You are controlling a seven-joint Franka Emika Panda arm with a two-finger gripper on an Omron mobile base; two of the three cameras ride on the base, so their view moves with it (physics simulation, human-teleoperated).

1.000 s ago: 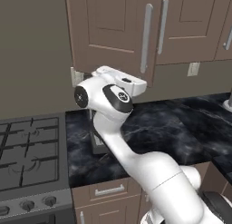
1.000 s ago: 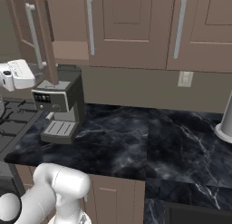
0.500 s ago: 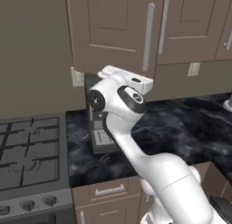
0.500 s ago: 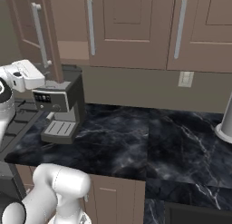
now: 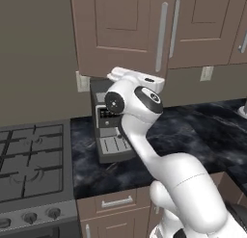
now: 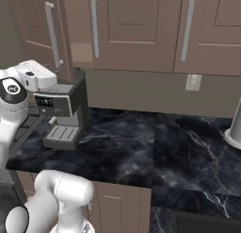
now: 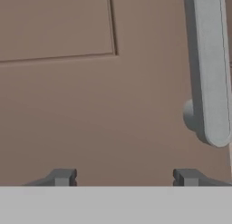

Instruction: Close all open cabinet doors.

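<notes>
Close before the gripper [image 7: 122, 177], whose fingertips stand spread and empty, the open cabinet door [image 5: 123, 32] faces the hand squarely near its bar handle [image 7: 211, 69], probably set for a flat push shut. Below sit the espresso machine [image 6: 63, 115] and black marble counter [image 6: 155, 152]; beyond, shut wall cabinets [image 6: 174, 29].

No text can be read anywhere; the coffee machine [image 5: 112, 128] panel seems too blurred.
</notes>
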